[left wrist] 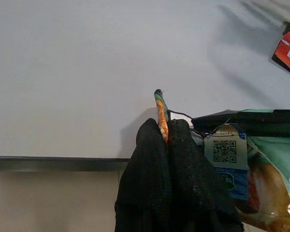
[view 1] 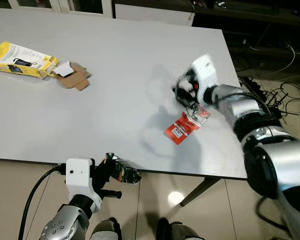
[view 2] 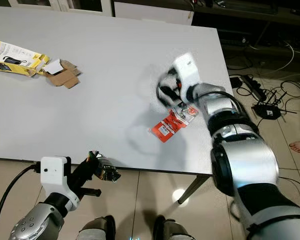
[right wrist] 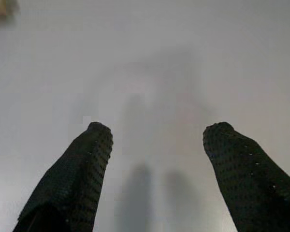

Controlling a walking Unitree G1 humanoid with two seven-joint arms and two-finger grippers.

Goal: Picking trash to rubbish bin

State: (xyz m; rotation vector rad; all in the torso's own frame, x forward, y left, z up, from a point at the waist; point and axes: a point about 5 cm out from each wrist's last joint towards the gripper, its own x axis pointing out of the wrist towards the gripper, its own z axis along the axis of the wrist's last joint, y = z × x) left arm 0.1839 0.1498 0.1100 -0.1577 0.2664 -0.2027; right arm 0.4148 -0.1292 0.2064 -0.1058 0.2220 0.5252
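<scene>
Yellow box: one flat yellow cardboard package (view 1: 21,59) printed with a black object, upper left of the head view on the white rectangular table (view 1: 115,70); long axis runs left to right, tilted slightly down to the right; print too small to read.
Brown flap: one torn brown cardboard piece (view 1: 72,76) with a white scrap on it, touching the box's right end.
Left gripper: left gripper (view 1: 109,167) at lower left, just off the table's near edge; black fingers (left wrist: 176,169) clenched on one crumpled green-and-orange snack wrapper (view 1: 125,173).
Wrapper label: white tag with a QR code (left wrist: 224,151); text illegible.
Wrapper axis: extends rightward from the fingers, roughly along the table edge.
Red packet: one flat red-and-white printed packet (view 1: 182,127) at centre right on the table; long axis diagonal, lower left to upper right; writing unreadable.
Right gripper: right gripper (view 1: 182,95), blurred, just above the packet's upper end; fingers (right wrist: 75,179) spread apart, holding nothing, over bare tabletop.
</scene>
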